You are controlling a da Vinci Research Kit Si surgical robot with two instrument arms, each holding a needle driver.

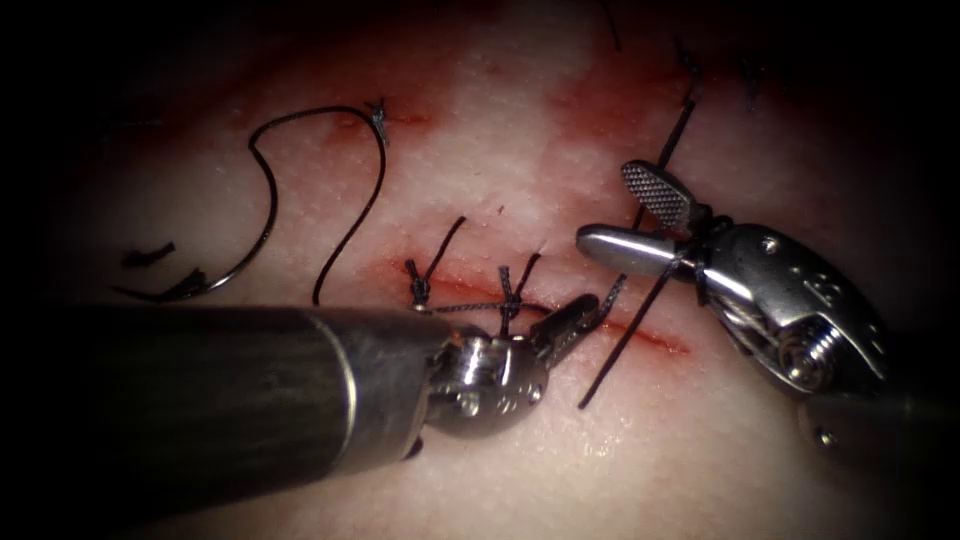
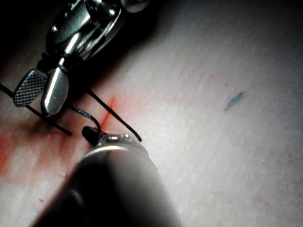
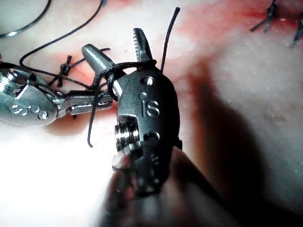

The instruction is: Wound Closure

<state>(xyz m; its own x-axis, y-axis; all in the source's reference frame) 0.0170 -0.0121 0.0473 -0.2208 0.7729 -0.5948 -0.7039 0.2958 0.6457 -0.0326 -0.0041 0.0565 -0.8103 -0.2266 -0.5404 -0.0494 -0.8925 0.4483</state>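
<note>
Nearest the endoscope, the left tool (image 1: 578, 318) lies low across the tissue (image 1: 500, 120), its tip at the cut (image 1: 640, 335), jaws closed on a short thread (image 1: 640, 300) end beside 2 knots (image 1: 510, 300). Right tool (image 1: 630, 215) tilts in from the right, jaws open, thread wrapped around their base. By my reading, a knot is being thrown; that calls for steady tension. Needle (image 1: 262, 215) lies free on the tissue, well left of the cut, held by neither tool.

Right tool (image 1: 622, 212) agape; left tool (image 1: 580, 315) clamped.
</note>
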